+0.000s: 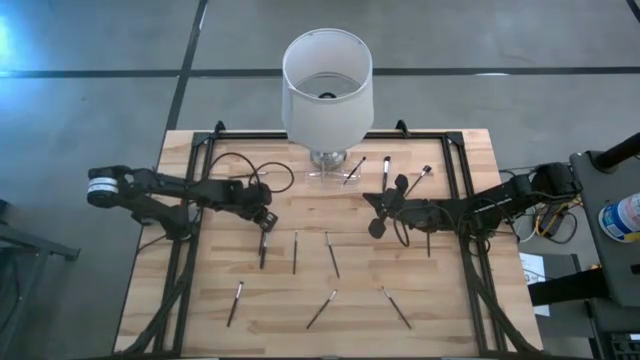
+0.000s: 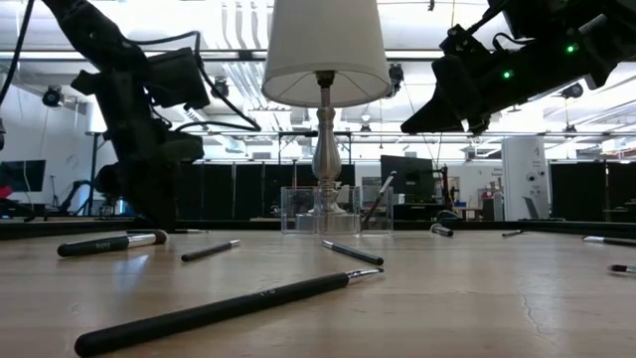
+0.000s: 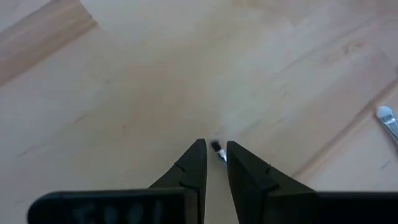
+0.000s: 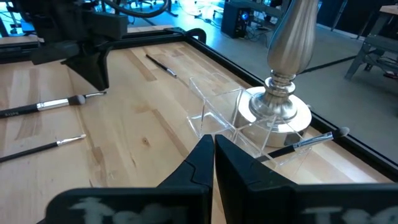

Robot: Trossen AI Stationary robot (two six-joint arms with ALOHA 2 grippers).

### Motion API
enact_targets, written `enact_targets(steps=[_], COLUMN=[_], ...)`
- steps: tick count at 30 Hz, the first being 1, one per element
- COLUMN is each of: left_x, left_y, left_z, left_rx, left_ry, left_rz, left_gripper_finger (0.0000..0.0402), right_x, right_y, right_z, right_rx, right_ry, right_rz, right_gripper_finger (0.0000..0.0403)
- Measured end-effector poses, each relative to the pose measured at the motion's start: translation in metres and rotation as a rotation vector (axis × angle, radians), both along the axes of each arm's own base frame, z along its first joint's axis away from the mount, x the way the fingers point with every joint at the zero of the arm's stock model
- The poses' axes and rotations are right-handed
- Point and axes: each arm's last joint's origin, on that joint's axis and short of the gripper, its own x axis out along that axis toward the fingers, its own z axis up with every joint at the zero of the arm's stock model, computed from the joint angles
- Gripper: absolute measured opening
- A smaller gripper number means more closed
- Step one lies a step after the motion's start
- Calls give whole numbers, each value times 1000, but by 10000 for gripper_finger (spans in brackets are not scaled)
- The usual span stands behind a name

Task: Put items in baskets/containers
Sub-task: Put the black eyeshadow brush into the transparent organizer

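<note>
Wood table point(image 3: 124, 81): brush tip point(image 3: 217, 149) btwn left fingers point(image 3: 194, 168).

Lamp: white shade point(image 1: 327, 85) on a silvery turned stem point(image 2: 325, 149), standing upright at the far middle of the table, round base point(image 4: 280, 112).
Table: pale wood planks point(image 1: 300, 290), black metal frame point(image 1: 195, 150) along its edges.
Floor: grey, dark seams point(image 1: 90, 72).
Room behind: black curtains, ceiling lights, monitor point(image 2: 402, 179).
</note>
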Motion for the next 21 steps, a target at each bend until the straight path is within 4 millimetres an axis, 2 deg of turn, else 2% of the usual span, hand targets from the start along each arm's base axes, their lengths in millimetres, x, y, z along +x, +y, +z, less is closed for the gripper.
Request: enact_targets(steps=[21], left_x=[-1], left_y=[1], left_z=[-4], left_rx=[38], left_ry=[35], left_rz=[16], left_gripper_finger=[55], right_x=[0], right_y=[0], right_z=[0], right_rx=[3], right_ry=[-2], right_rz=[-1], right_gripper_finger=[9])
